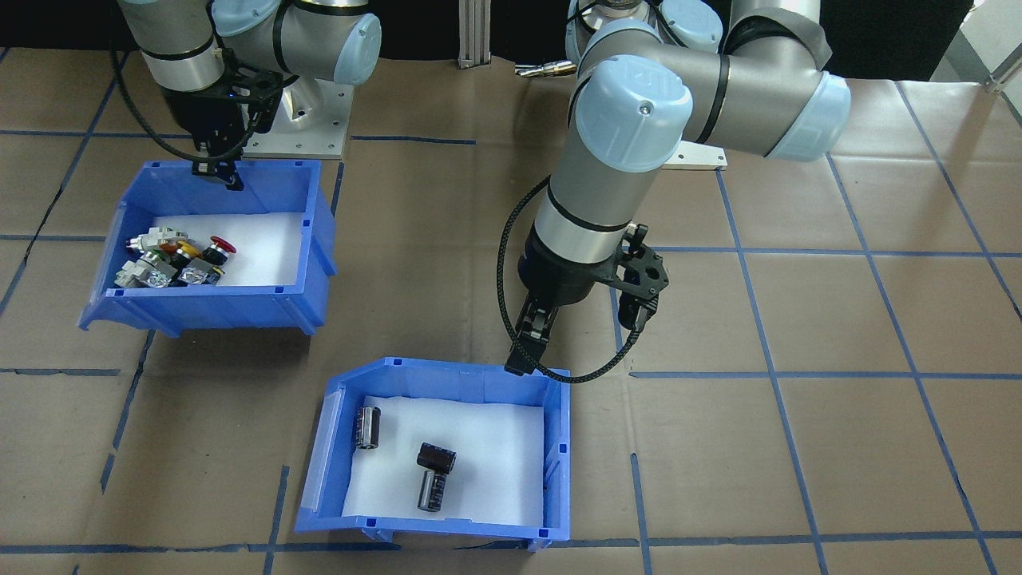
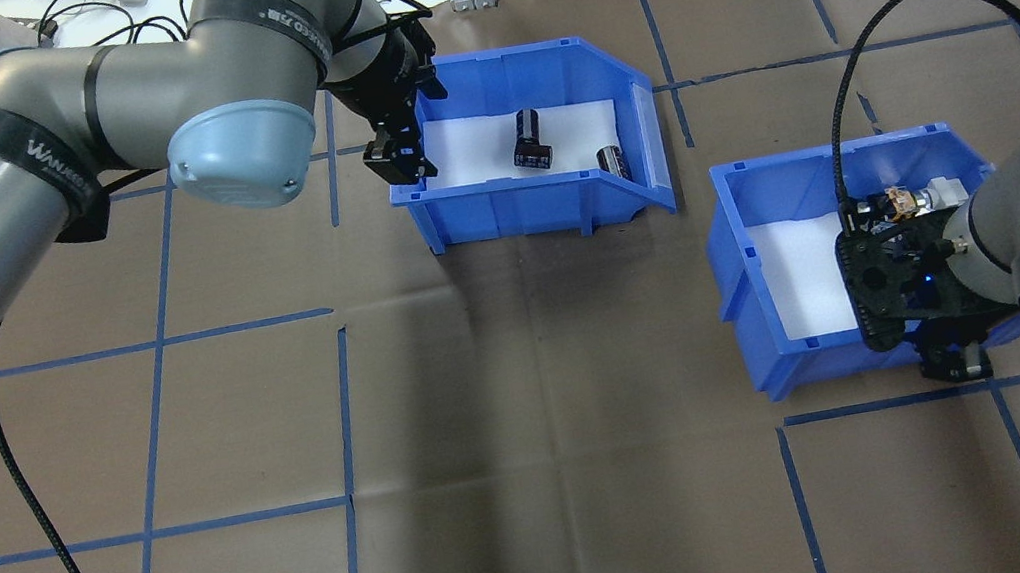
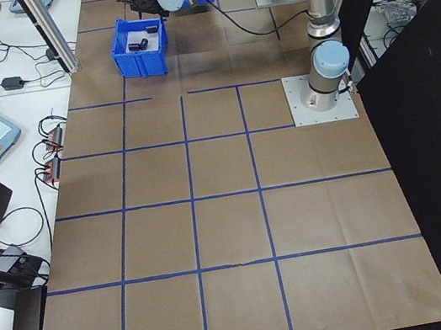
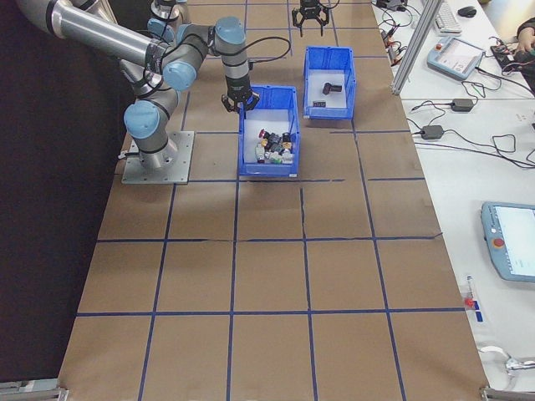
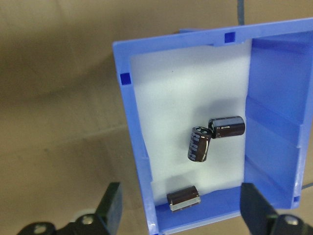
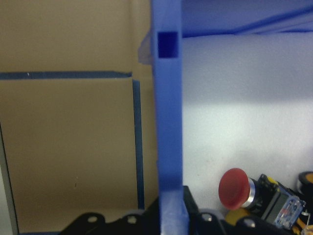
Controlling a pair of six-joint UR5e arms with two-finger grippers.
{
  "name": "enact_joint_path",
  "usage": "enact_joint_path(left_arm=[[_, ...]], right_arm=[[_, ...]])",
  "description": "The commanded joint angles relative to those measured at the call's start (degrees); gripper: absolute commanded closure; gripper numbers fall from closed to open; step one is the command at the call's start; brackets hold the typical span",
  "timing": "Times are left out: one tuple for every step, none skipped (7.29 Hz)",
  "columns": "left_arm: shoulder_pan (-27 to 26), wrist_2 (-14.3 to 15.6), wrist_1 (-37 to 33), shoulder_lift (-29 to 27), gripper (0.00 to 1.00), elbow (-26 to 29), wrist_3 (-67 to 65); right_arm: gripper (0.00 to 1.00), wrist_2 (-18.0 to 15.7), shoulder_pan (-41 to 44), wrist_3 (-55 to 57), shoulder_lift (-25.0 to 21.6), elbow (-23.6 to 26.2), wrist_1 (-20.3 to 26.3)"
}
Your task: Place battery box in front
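a robotics lab: taped grid table (image 4: 276, 276), teach pendants (image 4: 512, 252), cables (image 3: 35, 133).

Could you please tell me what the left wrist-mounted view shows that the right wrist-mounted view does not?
Only the left wrist-mounted view shows the battery box from above, with three dark cells on its white liner and the left gripper open astride the box's wall. Only the right wrist-mounted view shows the switch bin wall close up, with a red push-button inside. Both show a blue bin wall, white liner and brown table paper.
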Motion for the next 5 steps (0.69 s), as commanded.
enact_joint_path(left_arm=[[2.0, 5.5, -11.5, 7.1, 0.08, -0.8, 21.0], [3.7, 5.7, -17.8, 10.0, 0.07, -0.8, 29.6], [6.2, 5.7, -22.2, 13.1, 0.01, -1.3, 43.3], [8.8, 5.8, -25.6, 15.4, 0.01, -2.2, 55.4], [10.0, 5.8, -25.7, 16.7, 0.01, -3.0, 67.2]], right_arm=[[1.0, 0.2, 8.4, 8.4, 0.2, 0.5, 0.1], [1.0, 0.1, 11.0, 10.8, 0.1, 1.6, 0.0], [1.0, 0.1, 14.9, 15.2, 0.9, 1.7, -0.9], [1.0, -0.3, 18.7, 19.4, 3.2, 1.3, -1.6], [1.0, -0.6, 22.7, 22.8, 6.1, 0.6, -6.4]])
